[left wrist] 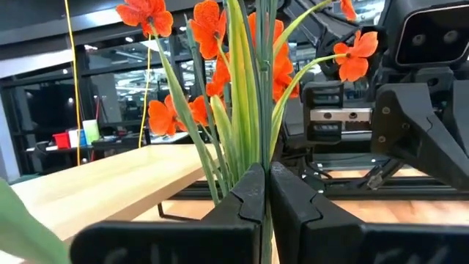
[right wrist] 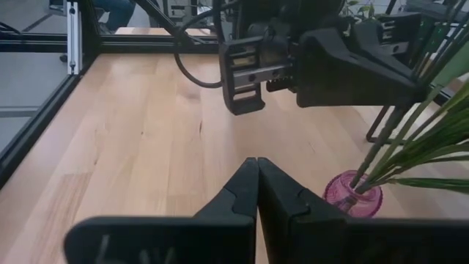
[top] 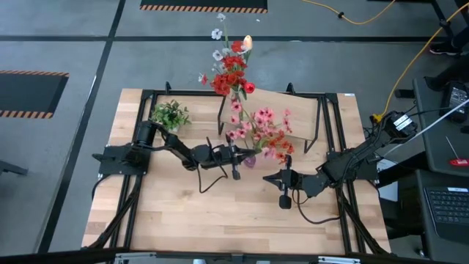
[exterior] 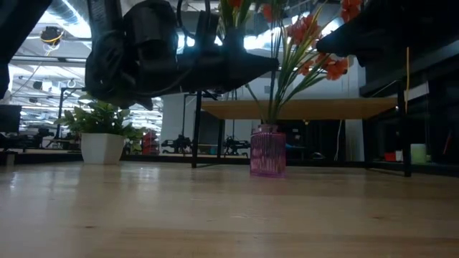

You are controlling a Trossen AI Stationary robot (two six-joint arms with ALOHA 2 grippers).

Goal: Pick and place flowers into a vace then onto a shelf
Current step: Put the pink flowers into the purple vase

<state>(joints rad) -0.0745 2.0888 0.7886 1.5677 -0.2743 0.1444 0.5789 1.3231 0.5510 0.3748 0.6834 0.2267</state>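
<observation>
1. High view: we see the pink vase [top: 250, 160] standing on the tabletop [top: 220, 220] near the middle, just in front of the shelf [top: 300, 110]. It holds a bunch of flowers [top: 267, 136] leaning right, and a taller cluster of red and white blooms rises beyond the far edge. The left gripper [top: 248, 154] reaches in right beside the vase. The right gripper [top: 268, 177] waits a little nearer and to the right. A leafy tuft [top: 171, 114] sits at far left.

2. Low view: we see the vase [exterior: 267, 150] upright on the table, green stalks [exterior: 283, 75] rising from its neck, the shelf board [exterior: 301, 108] behind it and well above the tabletop. A dark arm hangs over the scene; a potted plant [exterior: 102, 132] stands left.

3. Left wrist view: the left gripper [left wrist: 266, 192] has its fingers pressed together, and the stalks [left wrist: 249, 88] rise straight from between them, so we judge it pinches the stems just above the vase.

4. Right wrist view: the right gripper [right wrist: 257, 183] is pressed together on nothing, pointed at bare table, the vase [right wrist: 353, 193] just beside it.

5. We judge the flower-loading step is ending. Next, the left gripper must release the stems, then a gripper must spread, grasp the vase body and lift it upright onto the shelf, taking care of the top-heavy lean.
</observation>
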